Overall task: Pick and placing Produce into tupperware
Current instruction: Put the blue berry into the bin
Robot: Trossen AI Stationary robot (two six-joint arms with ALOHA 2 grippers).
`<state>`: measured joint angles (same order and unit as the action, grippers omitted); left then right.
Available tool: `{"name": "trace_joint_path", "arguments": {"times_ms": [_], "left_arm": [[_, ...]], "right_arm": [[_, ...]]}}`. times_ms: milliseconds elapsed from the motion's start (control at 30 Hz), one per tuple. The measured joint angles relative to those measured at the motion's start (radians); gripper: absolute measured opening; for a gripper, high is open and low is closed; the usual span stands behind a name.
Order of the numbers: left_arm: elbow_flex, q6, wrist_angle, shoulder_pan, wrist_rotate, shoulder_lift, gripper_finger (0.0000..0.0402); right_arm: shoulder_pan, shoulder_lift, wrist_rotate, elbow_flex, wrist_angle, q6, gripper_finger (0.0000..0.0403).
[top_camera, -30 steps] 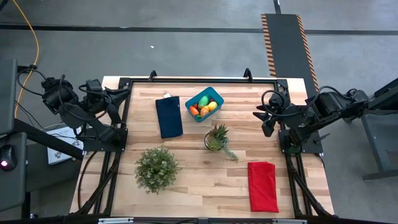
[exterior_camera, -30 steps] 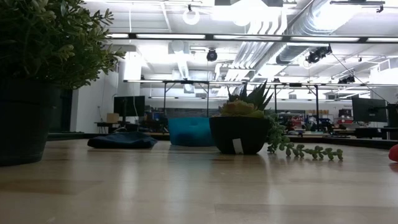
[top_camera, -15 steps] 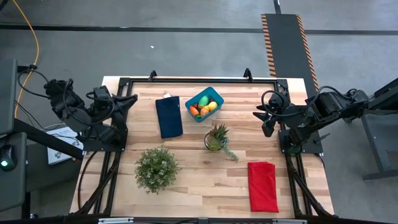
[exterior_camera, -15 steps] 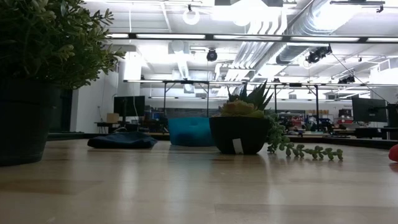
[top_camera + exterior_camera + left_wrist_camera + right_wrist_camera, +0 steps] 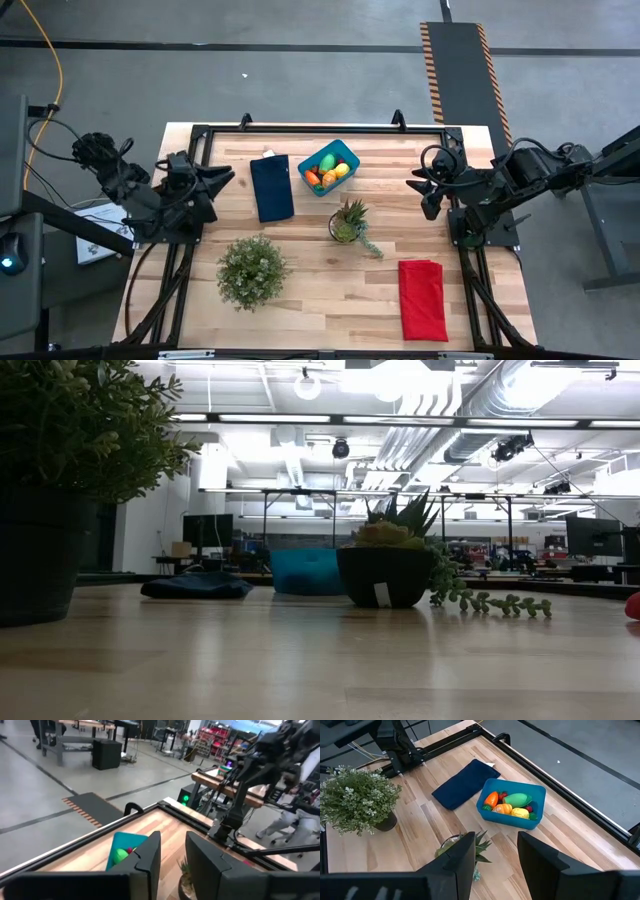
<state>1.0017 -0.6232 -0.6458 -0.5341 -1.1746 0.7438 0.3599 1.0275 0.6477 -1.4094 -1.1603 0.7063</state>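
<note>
The blue tupperware (image 5: pixel 329 167) stands on the table at the far middle and also shows in the right wrist view (image 5: pixel 536 795). The produce lies inside it: a green oval (image 5: pixel 517 799), an orange carrot (image 5: pixel 491 799), an orange piece (image 5: pixel 503 808) and a yellow lemon (image 5: pixel 520 812). My left gripper (image 5: pixel 227 178) hangs over the table's left edge, open and pointing toward the tub, with nothing between its fingers (image 5: pixel 150 852). My right gripper (image 5: pixel 413 186) hangs over the right side, open and empty, its fingers (image 5: pixel 462 852) aimed at the tub from a distance.
A dark blue cloth (image 5: pixel 271 187) lies left of the tub. A spiky plant in a small pot (image 5: pixel 348 222) stands mid-table, a bushy potted plant (image 5: pixel 252 270) at the near left, and a red cloth (image 5: pixel 422 298) lies at the near right. A black frame (image 5: pixel 300 129) rims the table.
My left gripper has swung from over the table's left edge toward the near edge and the table's middle, and has sunk a little. The right arm and everything on the table have kept still.
</note>
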Motion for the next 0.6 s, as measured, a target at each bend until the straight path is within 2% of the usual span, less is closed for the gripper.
{"name": "trace_joint_path", "arguments": {"times_ms": [133,300,433,600], "left_arm": [[-0.055,0.117,0.159,0.117,0.136,0.000,0.0081],[-0.147,0.251,0.411,0.337,0.435,0.000,0.0069],[-0.171,0.249,0.440,0.508,0.692,0.012,0.0065],[-0.173,0.242,0.451,0.644,0.913,0.052,0.0063]], "right_arm": [[0.000,0.000,0.000,0.000,0.000,0.010,0.0140],[0.000,0.000,0.000,0.000,0.000,0.019,0.0140],[0.000,0.000,-0.002,0.000,-0.001,0.036,0.0140],[0.000,0.000,-0.015,0.000,-0.002,0.045,0.0140]]}}
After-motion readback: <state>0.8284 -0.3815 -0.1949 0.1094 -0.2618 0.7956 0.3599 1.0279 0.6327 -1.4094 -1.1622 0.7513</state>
